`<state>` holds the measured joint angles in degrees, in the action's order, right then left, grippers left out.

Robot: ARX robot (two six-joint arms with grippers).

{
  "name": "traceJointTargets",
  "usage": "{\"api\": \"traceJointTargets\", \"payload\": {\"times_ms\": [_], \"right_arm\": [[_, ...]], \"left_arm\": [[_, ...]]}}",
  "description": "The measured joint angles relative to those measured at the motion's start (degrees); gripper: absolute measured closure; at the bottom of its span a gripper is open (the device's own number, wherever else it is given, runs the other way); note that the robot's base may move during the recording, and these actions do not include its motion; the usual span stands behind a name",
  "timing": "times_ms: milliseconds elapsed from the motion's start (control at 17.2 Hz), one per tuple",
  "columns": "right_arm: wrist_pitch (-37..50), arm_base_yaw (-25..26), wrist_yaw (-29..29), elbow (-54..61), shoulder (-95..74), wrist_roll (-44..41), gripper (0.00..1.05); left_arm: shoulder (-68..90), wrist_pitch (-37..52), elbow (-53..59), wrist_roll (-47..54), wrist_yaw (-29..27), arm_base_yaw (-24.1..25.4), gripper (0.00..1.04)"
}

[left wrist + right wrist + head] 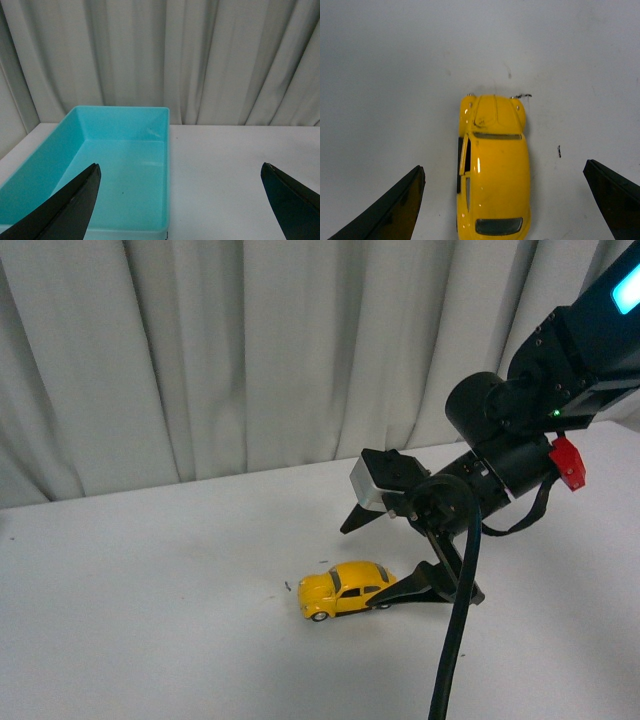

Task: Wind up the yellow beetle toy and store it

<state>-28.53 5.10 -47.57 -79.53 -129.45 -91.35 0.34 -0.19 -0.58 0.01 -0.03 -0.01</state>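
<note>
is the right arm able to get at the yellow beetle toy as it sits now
Probably yes: the right end effector is open astride the yellow beetle toy, its fingers on either side, with nothing between them.

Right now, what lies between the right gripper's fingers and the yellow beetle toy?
Only bare table, per the right wrist view; the right gripper straddles the yellow beetle toy, gaps on both sides.

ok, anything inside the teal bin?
Nothing visible: the teal bin shows a bare floor but for a dark speck. A left gripper finger covers its near corner, so that part is unknown.
</note>
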Motion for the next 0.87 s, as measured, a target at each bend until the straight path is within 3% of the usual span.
{"api": "traceJointTargets", "payload": {"times_ms": [233, 641, 758, 874], "right_arm": [[-6.75, -0.61, 4.02, -5.92, -5.20, -5.90, 0.07], [-10.60, -3.30, 5.33, -10.62, -7.56, -6.84, 0.07], [-10.29, -3.65, 6.88, -10.60, -7.58, -4.72, 0.19], [-10.19, -3.69, 8.22, -10.60, -7.74, -3.54, 0.39]], "left_arm": [[0.00, 0.00, 0.00, 0.00, -0.02, 0.00, 0.07], [0.00, 0.00, 0.00, 0.00, 0.00, 0.00, 0.07], [0.00, 0.00, 0.00, 0.00, 0.00, 0.00, 0.07], [0.00, 0.00, 0.00, 0.00, 0.00, 0.00, 0.07]]}}
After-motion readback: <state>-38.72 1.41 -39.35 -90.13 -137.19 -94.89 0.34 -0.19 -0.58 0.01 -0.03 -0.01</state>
